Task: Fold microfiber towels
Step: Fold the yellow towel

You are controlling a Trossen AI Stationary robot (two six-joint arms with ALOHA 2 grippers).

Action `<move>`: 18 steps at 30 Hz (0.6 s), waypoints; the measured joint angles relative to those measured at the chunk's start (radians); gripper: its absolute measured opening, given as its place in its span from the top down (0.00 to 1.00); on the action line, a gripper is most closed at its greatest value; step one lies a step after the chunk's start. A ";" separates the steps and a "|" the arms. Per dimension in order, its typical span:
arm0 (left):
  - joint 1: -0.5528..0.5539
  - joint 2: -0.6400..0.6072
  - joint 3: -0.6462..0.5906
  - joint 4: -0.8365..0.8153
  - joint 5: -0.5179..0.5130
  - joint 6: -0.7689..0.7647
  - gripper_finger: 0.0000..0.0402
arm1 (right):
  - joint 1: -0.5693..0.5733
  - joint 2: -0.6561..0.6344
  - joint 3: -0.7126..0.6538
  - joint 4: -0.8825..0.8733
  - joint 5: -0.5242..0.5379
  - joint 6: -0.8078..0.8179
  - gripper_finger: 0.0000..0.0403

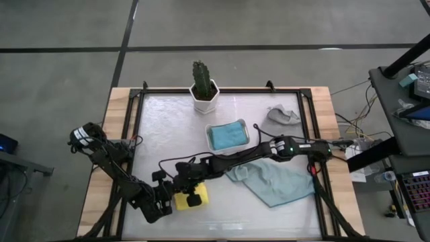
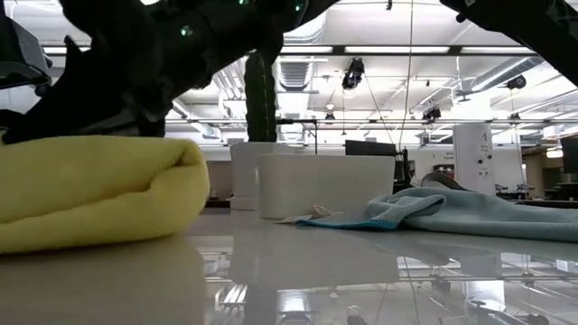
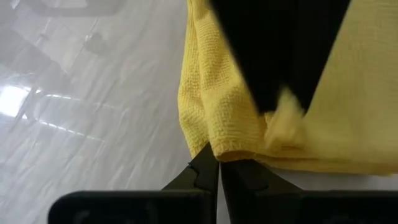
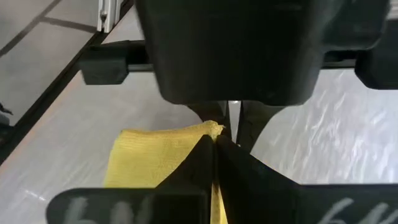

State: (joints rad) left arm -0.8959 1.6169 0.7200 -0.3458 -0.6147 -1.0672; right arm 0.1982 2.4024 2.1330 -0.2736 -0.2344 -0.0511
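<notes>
Glossy white table (image 1: 222, 212), yellow towel (image 1: 190, 199), ceiling lights.

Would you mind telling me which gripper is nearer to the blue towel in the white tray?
Right. The right gripper is on the yellow towel, on its left edge; the left gripper pinches that same edge, slightly farther away.

We see a yellow towel (image 1: 193, 197) with a fine waffle weave, a pale teal towel (image 1: 279, 181), a bright blue towel (image 1: 226, 135) in the white tray (image 1: 250, 134), a grey towel (image 1: 281, 116), a green cactus (image 1: 201, 78) in a white pot (image 1: 203, 101), and dark arms over the glossy white bench (image 1: 175, 128).
</notes>
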 joint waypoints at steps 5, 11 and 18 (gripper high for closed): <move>0.000 0.000 0.000 0.005 0.000 0.000 1.00 | 0.000 0.028 -0.002 0.052 0.000 0.004 0.98; 0.000 0.000 -0.001 0.015 -0.001 0.002 1.00 | 0.000 0.053 -0.002 0.079 0.042 0.003 0.98; 0.000 0.002 -0.002 0.014 0.003 0.009 1.00 | 0.000 0.066 -0.003 0.076 0.055 0.001 0.98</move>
State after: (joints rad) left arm -0.8963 1.6184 0.7177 -0.3317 -0.6119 -1.0584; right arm 0.1982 2.4687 2.1301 -0.1974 -0.1796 -0.0498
